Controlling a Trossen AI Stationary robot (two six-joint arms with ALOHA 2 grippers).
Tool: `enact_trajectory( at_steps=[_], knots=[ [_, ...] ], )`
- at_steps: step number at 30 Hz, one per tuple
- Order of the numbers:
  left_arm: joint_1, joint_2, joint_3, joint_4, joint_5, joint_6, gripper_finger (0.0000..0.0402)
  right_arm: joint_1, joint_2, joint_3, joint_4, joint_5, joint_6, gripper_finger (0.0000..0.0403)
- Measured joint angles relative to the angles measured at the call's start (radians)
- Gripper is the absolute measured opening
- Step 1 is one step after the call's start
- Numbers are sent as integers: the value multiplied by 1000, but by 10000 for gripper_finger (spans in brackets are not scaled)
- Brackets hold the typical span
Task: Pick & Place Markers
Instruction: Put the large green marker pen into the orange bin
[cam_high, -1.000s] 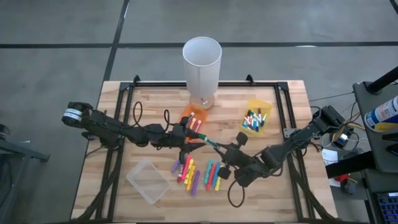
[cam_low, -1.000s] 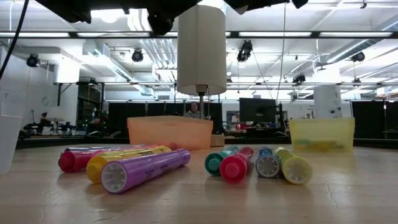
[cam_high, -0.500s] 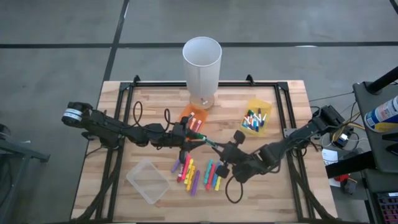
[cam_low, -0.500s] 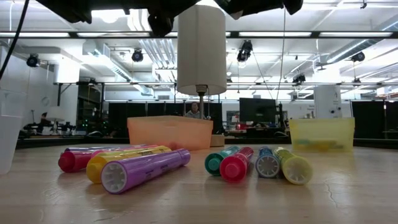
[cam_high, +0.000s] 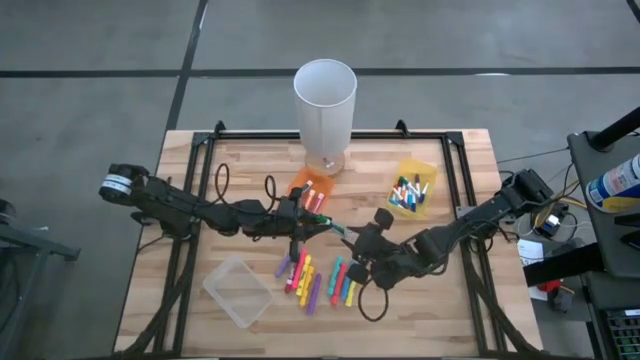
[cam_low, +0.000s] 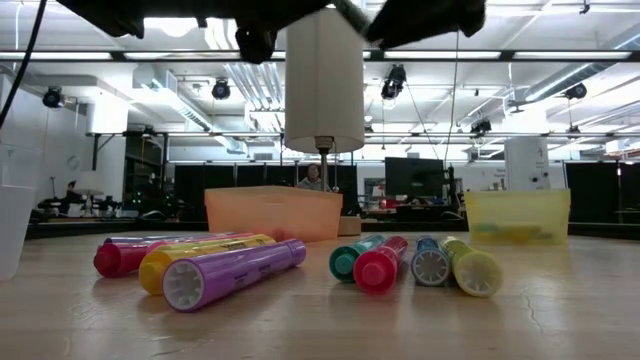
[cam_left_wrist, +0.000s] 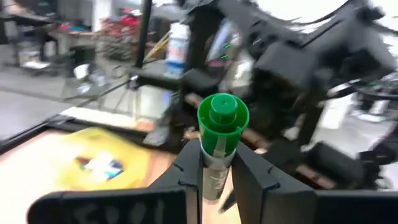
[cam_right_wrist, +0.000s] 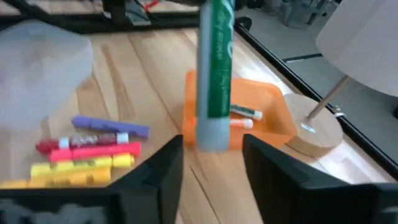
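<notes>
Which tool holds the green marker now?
The left tool: its fingers pinch the green marker. Right tool stands open, marker between, untouched.

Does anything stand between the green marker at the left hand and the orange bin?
Nothing visible does. The left hand grips the green-capped marker right beside the translucent orange plastic bin; the right hand, open around the marker's other end, lies away from the bin.

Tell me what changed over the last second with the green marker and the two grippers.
The green marker was handed over in mid-air: the left gripper closed its fingers on it, and the right gripper opened and let go, its arm drawing slightly back from the hand-over point. The loose markers on the table, the orange bin, the yellow bin and the clear bin stayed as they were.
</notes>
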Motion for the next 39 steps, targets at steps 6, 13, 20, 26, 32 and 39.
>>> enact_trajectory(
  at_steps=[6,13,20,26,32,39],
  knots=[
    [1,-18,15,-163,-216,-6,50,34,-8,0,-167,-29,72,210],
    [20,-34,59,-459,-522,-117,50,44,-8,-7,-290,-29,241,227],
    [83,-25,75,-640,-550,-233,50,44,-8,-47,-283,-30,297,228],
    [136,5,73,-706,-550,-262,55,44,-8,-83,-279,-31,361,228],
    [182,29,60,-743,-528,-314,65,43,-8,-89,-276,-31,371,228],
    [194,31,58,-745,-514,-317,68,43,-8,-89,-275,-30,371,228]
  ],
)
